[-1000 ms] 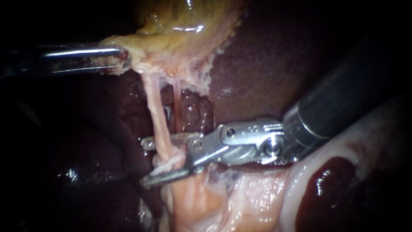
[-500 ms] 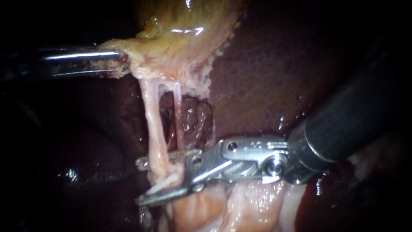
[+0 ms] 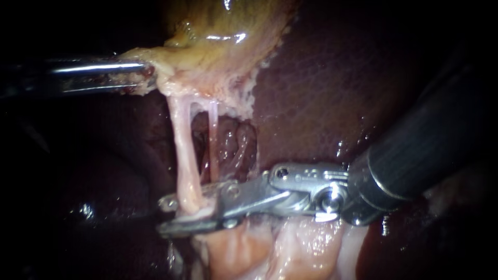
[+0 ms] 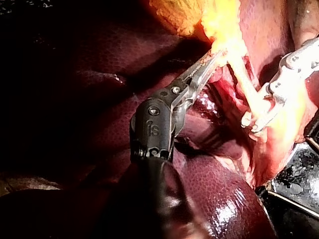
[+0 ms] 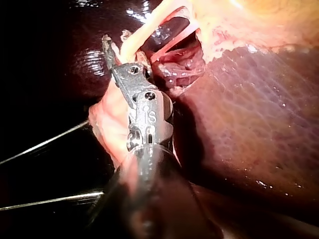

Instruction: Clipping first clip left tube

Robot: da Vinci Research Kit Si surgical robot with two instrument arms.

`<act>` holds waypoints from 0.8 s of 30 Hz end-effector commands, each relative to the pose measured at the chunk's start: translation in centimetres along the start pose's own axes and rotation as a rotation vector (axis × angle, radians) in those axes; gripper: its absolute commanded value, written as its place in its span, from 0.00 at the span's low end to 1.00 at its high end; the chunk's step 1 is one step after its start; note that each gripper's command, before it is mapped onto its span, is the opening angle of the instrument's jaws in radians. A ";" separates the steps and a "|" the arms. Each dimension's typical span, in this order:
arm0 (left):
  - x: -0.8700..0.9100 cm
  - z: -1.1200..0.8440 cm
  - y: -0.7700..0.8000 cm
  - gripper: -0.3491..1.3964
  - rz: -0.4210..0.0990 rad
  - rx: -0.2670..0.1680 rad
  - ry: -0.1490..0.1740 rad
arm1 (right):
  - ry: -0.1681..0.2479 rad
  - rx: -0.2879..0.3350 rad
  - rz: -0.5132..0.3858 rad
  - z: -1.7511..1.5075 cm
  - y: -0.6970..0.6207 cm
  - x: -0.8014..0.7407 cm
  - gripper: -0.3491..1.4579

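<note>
The yellowish gallbladder (image 3: pixel 223 41) hangs at the top, and my left instrument (image 3: pixel 148 78) is shut on its pale lower edge. Two tubes run down from it: a thick left tube (image 3: pixel 184 155) and a thin right tube (image 3: pixel 212 137). My right instrument (image 3: pixel 166 217) comes in from the right, its jaws pressed from both sides on the low end of the left tube. In the left wrist view my left instrument (image 4: pixel 218 54) grips the yellow tissue, with the right instrument's jaws (image 4: pixel 254 119) beside it on the tube. In the right wrist view the right instrument (image 5: pixel 110 47) holds the left tube (image 5: pixel 144 27).
Dark red liver (image 3: pixel 321 93) fills the right and the background behind the tubes. Pale pink tissue (image 3: pixel 290 249) lies under the right instrument's wrist. A dark window (image 3: pixel 231 145) opens behind the two tubes.
The right instrument's jaws have narrowed from a wide gap to closing on the left tube and sit slightly lower on it. The left instrument holds still.
</note>
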 end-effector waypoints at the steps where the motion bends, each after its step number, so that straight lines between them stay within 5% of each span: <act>1: 0.00 0.00 0.00 0.00 0.000 0.000 0.000 | -0.002 0.006 0.007 -0.01 -0.01 0.00 0.00; 24: 0.00 -0.01 0.00 0.00 0.000 0.000 0.000 | -0.016 0.038 0.071 -0.07 0.08 -0.06 0.00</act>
